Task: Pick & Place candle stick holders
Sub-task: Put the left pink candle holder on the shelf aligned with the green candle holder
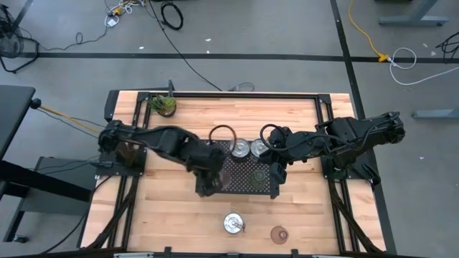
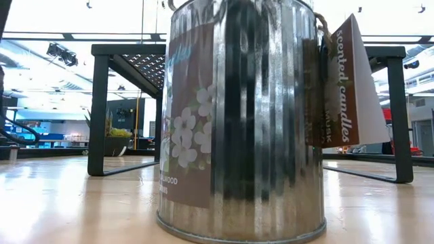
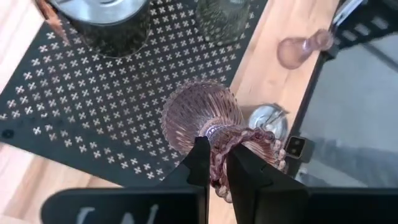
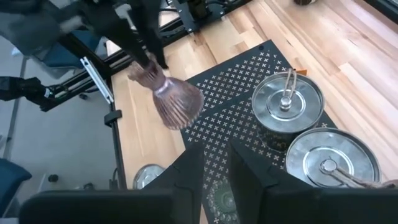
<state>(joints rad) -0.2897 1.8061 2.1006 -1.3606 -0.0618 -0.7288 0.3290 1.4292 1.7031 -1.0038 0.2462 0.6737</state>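
Note:
My left gripper [image 1: 208, 183] is shut on a ribbed reddish-brown glass holder [image 3: 199, 115] over the left end of the black mesh tray [image 1: 237, 179]. The holder also shows in the right wrist view [image 4: 174, 102]. My right gripper [image 4: 216, 171] is open over the tray's right part, its fingers above an olive-green glass holder [image 1: 258, 175]. Two silver cups [image 1: 239, 148] [image 1: 258, 148] stand on the tray's far side. A third silver cup [image 1: 232, 223] stands on the table near the front edge, and another reddish-brown holder [image 1: 279, 233] rests beside it. My left gripper pinches the holder's beaded rim [image 3: 249, 142] between its two fingers, coming from above and slanting down. The holder hangs tilted below the fingers with its ribbed bowl [image 4: 180, 109] toward the tray. Whether the bowl touches the mesh, I cannot tell.
A small green plant [image 1: 163, 105] stands at the table's far left. The tray stands raised on black legs [image 2: 98, 115]. In the low view the near silver cup [image 2: 237, 122] with its paper tag [image 2: 349, 81] blocks most of the scene. Bare wood lies left and right of the tray.

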